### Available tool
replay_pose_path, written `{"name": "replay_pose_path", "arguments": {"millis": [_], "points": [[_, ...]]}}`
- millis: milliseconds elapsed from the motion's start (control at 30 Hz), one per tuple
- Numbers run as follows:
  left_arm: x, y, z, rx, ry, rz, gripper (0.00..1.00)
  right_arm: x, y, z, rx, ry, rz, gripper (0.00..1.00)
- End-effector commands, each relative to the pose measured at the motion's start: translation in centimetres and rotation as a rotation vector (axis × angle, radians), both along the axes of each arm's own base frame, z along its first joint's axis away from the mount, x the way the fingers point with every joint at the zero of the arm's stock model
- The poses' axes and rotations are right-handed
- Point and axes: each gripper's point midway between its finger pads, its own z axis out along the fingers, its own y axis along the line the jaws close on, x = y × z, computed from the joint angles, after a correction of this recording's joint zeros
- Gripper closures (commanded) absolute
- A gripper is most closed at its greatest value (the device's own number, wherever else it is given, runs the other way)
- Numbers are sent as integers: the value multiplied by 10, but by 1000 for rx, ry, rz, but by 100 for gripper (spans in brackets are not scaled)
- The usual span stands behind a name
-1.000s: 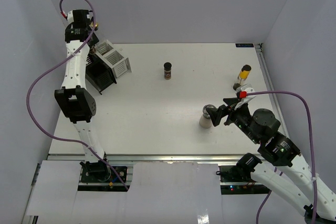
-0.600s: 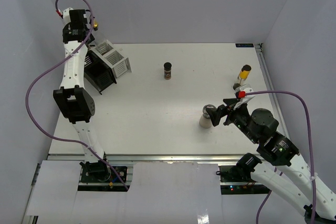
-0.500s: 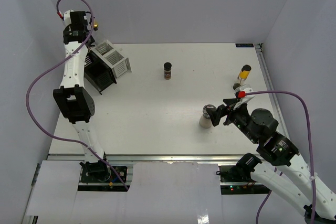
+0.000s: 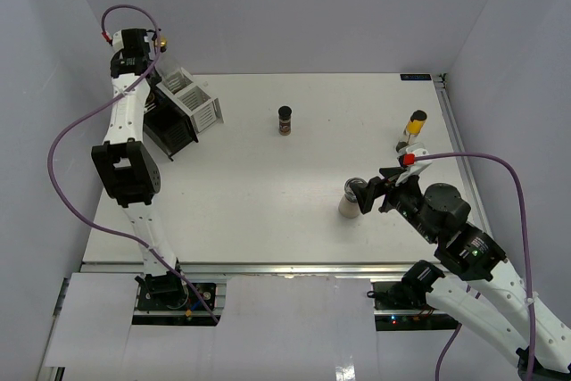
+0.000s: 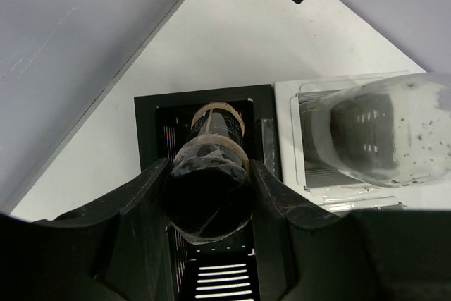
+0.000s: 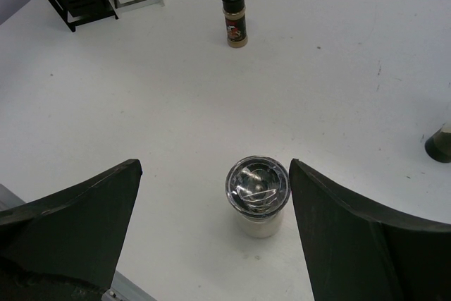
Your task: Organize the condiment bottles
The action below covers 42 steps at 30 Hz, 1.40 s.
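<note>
My left gripper [image 5: 208, 195] is shut on the tall clear bottle with dark liquid [image 5: 209, 187] and holds it over the black rack box [image 5: 151, 128]. From above, another bottle's gold pourer [image 4: 163, 42] shows beside the left gripper [image 4: 143, 58], high at the back left. My right gripper [image 6: 211, 230] is open, its fingers wide on either side of the cream shaker with metal top [image 6: 258, 195], which stands on the table [image 4: 350, 198]. The brown spice jar [image 4: 285, 120] stands mid-table. The slim yellow bottle [image 4: 413, 130] stands at the right.
The black rack box [image 4: 171, 131] and white rack box [image 4: 198, 103] stand side by side at the back left. A blurred clear shape [image 5: 384, 135] hangs over the white box [image 5: 299, 146] in the left wrist view. Walls close in on the left, back and right.
My left gripper with the tall bottle has shifted slightly above the rack boxes. My right gripper has stayed around the cream shaker.
</note>
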Motion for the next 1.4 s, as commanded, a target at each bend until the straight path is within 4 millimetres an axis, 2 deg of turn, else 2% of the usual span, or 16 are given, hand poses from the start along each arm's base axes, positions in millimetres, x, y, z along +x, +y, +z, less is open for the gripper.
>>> {"name": "replay_pose_path", "arguments": {"millis": [0,100,300,433,533,733,1033,1367], "points": [[12,6,10,15,-57,-39,100,3,-1,9,24,-32,-18,8],[20,5,8,6,-73,-60,93,4,0,8,20,-30,-18,8],[27,0,-9,-26,-44,-97,90,6,0,9,13,-28,-23,8],[27,3,-15,-32,-31,-92,89,7,1,10,12,-30,-22,8],[27,0,-21,-53,-20,-110,90,7,3,10,12,-28,-18,8],[18,-4,-26,-81,9,-103,100,8,5,9,8,-22,-10,8],[8,-8,-21,-107,37,-99,100,8,5,7,10,-23,-12,8],[7,-8,-18,-105,29,-100,100,7,4,6,15,-20,-12,8]]}}
